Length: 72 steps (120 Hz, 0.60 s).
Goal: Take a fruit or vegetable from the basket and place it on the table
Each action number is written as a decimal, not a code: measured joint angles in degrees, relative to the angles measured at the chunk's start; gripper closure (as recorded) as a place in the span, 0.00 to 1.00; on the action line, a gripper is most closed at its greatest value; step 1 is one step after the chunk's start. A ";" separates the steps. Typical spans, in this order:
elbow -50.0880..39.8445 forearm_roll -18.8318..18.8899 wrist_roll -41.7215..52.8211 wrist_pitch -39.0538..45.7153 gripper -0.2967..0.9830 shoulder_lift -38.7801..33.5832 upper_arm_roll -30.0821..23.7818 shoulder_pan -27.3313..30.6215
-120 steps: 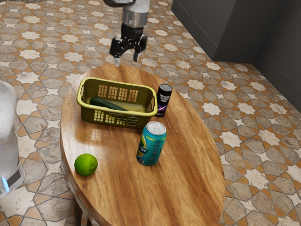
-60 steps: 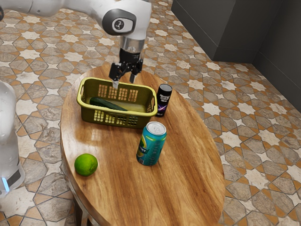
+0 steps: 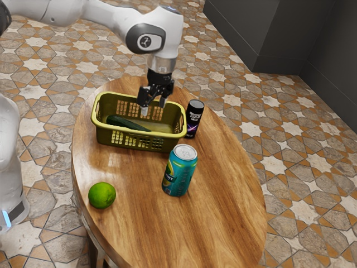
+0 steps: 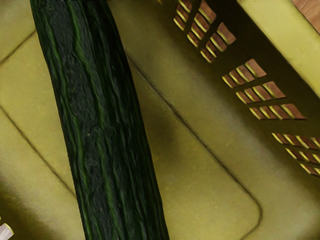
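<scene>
picking step now: my jaws hang open over the basket (image 3: 104, 137), upper left; next, straddle the cucumber (image 3: 126, 123), then grip.

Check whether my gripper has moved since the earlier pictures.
Yes. Judged against the basket, which has stayed put, the gripper has come lower in the exterior view: its fingertips were above the far rim and now show below it.

Exterior bright | glare on table (image 3: 113, 163) | wrist view dimmer | soft shadow in basket (image 4: 170, 132)
</scene>
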 joint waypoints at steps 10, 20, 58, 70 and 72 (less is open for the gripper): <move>-0.01 0.10 -1.17 0.16 0.23 0.81 0.01 0.14; -0.04 0.10 -2.19 0.63 0.23 1.58 -0.05 -0.20; -3.56 0.15 -4.90 2.17 0.23 -1.63 -1.39 -0.87; -7.18 0.23 -5.35 3.57 0.23 -4.24 -1.40 -0.58; -7.57 0.24 -5.42 3.78 0.23 -4.53 -1.40 -0.55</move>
